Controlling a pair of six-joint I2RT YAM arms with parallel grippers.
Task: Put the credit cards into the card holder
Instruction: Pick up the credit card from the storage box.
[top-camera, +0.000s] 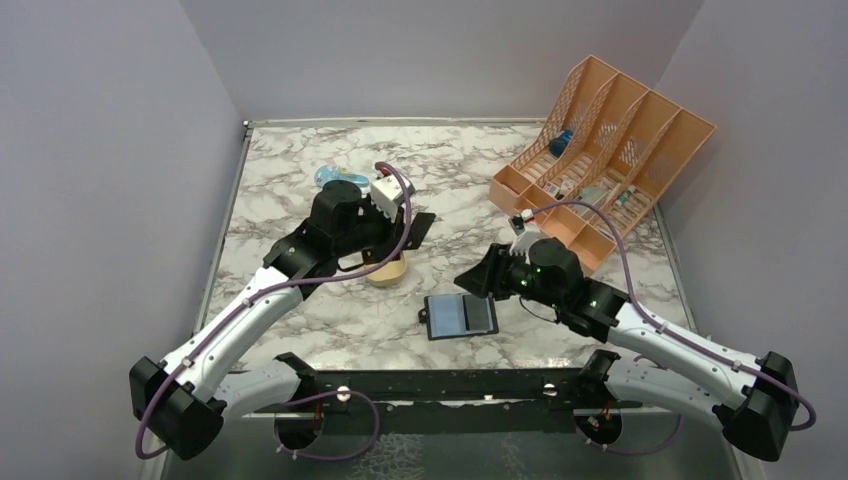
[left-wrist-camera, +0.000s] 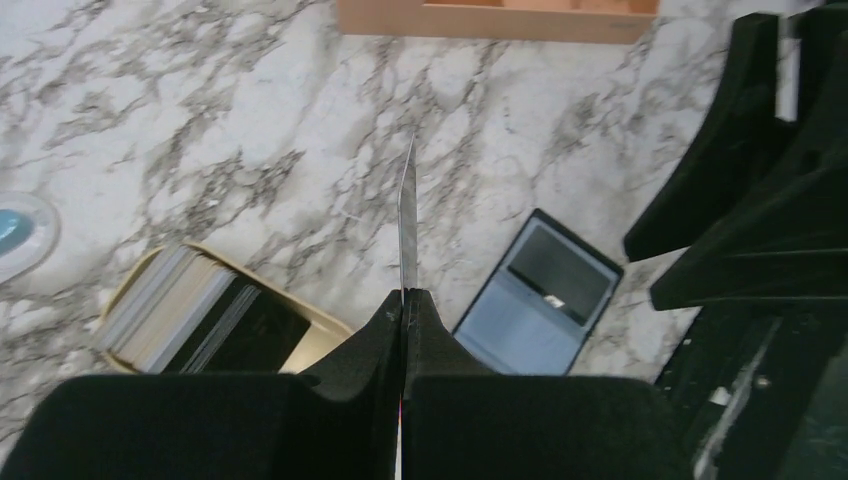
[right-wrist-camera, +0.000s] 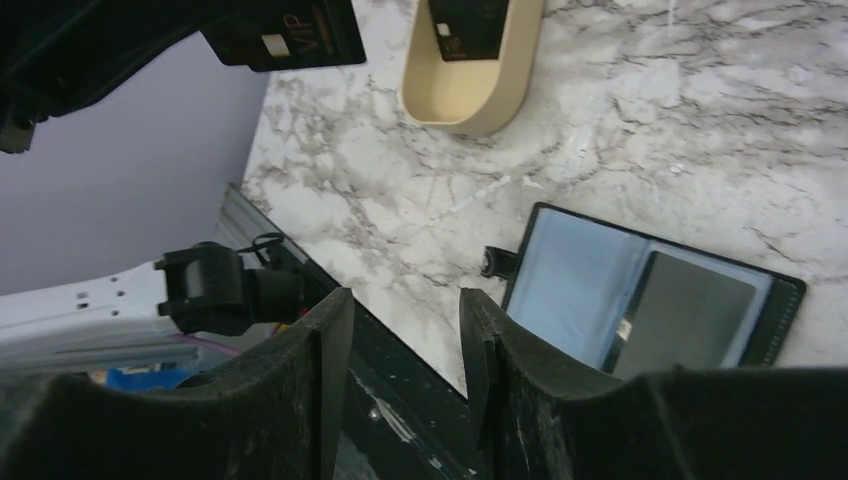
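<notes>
left claw (left-wrist-camera: 404, 300) pinched on a thin dark plastic card (left-wrist-camera: 407, 215), open black blue-lined card holder (left-wrist-camera: 540, 295) lies to its right, nearer my empty, parted right claw (right-wrist-camera: 405, 340).

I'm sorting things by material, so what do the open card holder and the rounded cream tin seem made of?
Card holder: probably faux leather or plastic; matte black border, smooth blue-grey inner faces with a dull sheen. Tin: possibly painted metal, maybe plastic; thin rounded wall, even cream satin surface.
</notes>
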